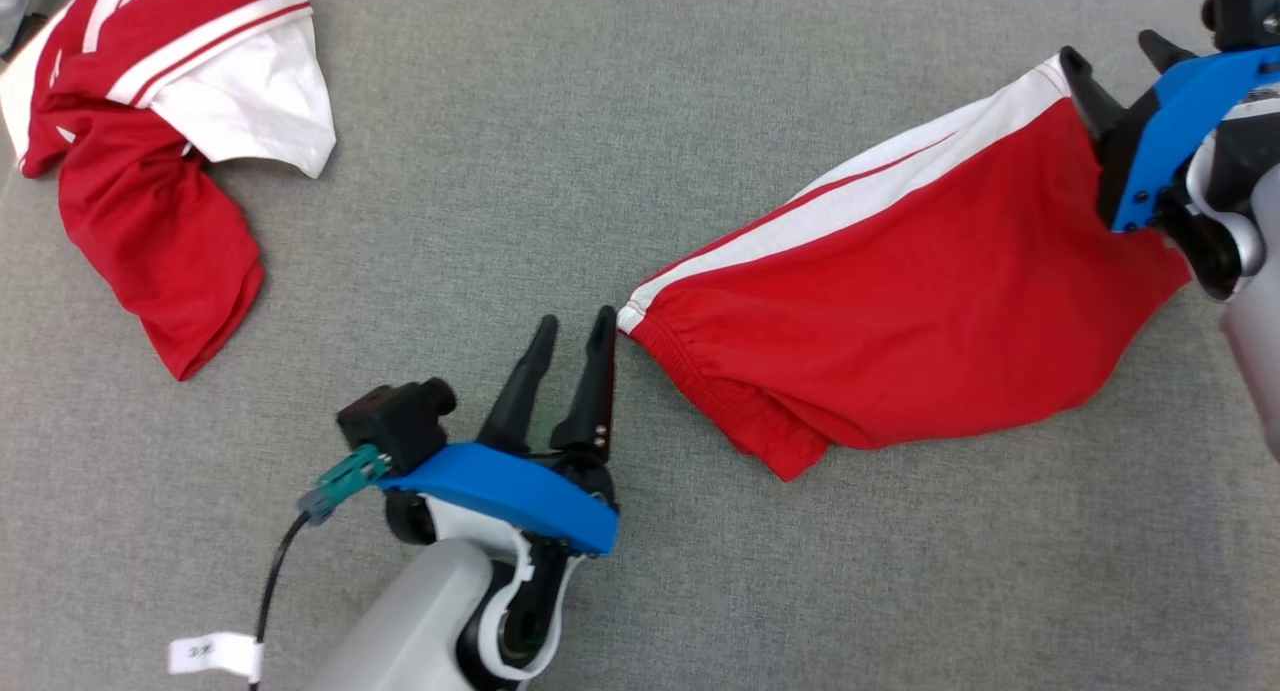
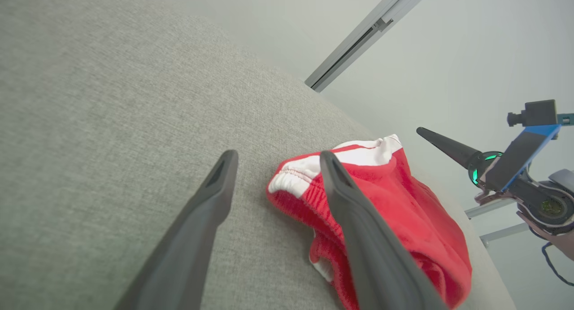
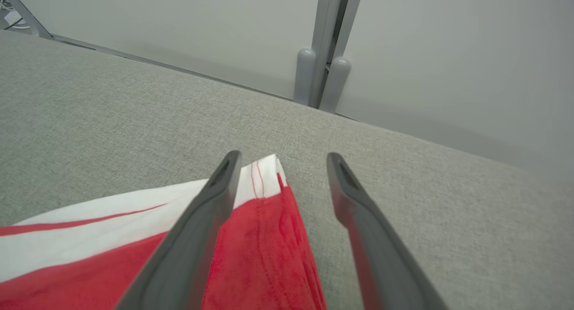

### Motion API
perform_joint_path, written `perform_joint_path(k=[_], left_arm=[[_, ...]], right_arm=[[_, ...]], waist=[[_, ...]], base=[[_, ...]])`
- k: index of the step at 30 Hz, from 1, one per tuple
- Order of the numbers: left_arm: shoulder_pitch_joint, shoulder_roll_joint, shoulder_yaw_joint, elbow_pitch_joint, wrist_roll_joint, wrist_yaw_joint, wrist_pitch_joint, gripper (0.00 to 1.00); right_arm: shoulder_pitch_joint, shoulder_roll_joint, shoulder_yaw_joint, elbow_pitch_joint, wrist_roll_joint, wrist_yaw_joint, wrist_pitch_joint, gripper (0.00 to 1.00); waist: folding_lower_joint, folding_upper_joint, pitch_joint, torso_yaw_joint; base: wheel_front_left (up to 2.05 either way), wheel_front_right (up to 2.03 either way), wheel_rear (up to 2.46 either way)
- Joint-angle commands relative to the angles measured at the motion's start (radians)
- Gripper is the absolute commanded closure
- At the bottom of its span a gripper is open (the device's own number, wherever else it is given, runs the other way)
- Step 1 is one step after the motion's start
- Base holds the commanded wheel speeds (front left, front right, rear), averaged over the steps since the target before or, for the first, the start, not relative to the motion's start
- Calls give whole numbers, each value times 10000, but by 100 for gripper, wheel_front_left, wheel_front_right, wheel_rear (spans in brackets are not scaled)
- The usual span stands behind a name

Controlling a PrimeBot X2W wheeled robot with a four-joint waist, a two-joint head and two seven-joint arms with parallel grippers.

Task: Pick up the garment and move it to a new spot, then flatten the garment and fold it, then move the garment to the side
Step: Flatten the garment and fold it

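- A red garment [image 1: 900,301] with a white side stripe is pictured lying on the right half of a grey fabric surface [image 1: 500,171]. Its gathered waistband is turned to the lower left and its hem to the upper right.
- The left gripper [image 1: 576,318] is seen low on the surface with its fingers parted and nothing held. Its tips are just beside the white waistband corner.
- In the left wrist view, the waistband end of the garment [image 2: 403,202] is partly hidden behind one finger of that gripper [image 2: 278,154].
- The right gripper [image 1: 1110,49] is shown open at the hem's striped corner.
- From its wrist, the corner [image 3: 264,238] is seen between the spread fingers [image 3: 282,154]; contact cannot be told.
- A second garment [image 1: 150,121], red and white, is crumpled at the far left, well apart.
- The surface is backed by pale wall panels [image 3: 179,32] and a grey post [image 3: 329,45].
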Motion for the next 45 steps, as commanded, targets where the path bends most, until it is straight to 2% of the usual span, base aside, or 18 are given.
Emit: perform_joint_path(k=[1,11,18,19,20,21,22,23,33,40,45], left_arm=[[160,201,170,-171,169,95,-57,0],[1353,1045,1699,-1329,1656,811,-76,0],[1977,1045,2669,-1845,2213,961,-79,0],[2012,1040,2732,-1869,2239,947,-77,0],[2024,1033,2783,-1897,2258,929,-79,0],[2039,1024,2823,-1920,2300,914,-79,0],[2068,1011,2847,-1933,2327,900,-79,0],[2091,994,2864,-1935,2341,898,-78,0],[1995,1009,2960,-1825,2720,942,-80,0],[2185,1256,3159,-1650,3110,1056,-81,0],[2315,1368,3126,-1635,3259,993,-79,0]], right_arm=[[-153,-195,113,-19,191,1,85,0],[868,-1055,997,-78,1287,1,1705,0],[1560,-1281,1518,-347,2032,1,2760,0],[1658,-1265,1562,-362,2115,1,2810,17],[1718,-1247,1603,-385,2164,1,2856,48],[1766,-1231,1639,-405,2200,2,2864,64],[1804,-1208,1673,-412,2245,2,2847,75],[1838,-1174,1705,-426,2284,2,2822,98],[1790,-928,1456,-912,2685,1,1246,100],[3132,-1237,1409,-1890,3011,1,-103,100],[4250,-1062,893,-2228,3200,1,-897,100]], waist=[[-1,0,-85,-3],[-1,0,-447,83],[-1,0,-415,114],[-1,0,-414,111],[-1,0,-416,108],[-1,0,-420,102],[-1,0,-428,92],[-1,0,-443,79],[-1,0,-814,-315],[-1,0,-1388,-1108],[-1,0,-1640,-1511]], base=[[0,0,0],[0,0,0],[0,0,0],[0,0,0],[0,0,0],[0,0,0],[0,0,0],[0,0,0],[0,0,0],[0,0,0],[0,0,0]])
